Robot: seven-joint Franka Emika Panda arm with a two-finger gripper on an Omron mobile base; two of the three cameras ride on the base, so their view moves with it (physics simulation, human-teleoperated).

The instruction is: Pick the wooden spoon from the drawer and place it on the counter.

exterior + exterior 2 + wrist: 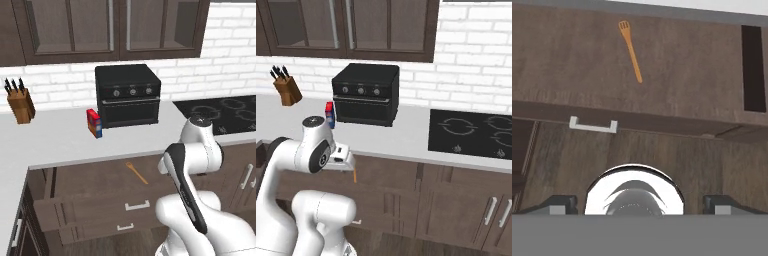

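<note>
Fingers (640,205): spread wide, empty, well short of the spoon.
Spoon (630,44): flat on the open drawer's (572,65) floor, slanted, bowl toward the tabletop (60,142).
Handle (593,125): on the drawer front.

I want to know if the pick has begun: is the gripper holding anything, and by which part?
Nothing is held. The wooden spoon lies loose in the open drawer, far from the gripper, whose fingers stand wide apart.
</note>
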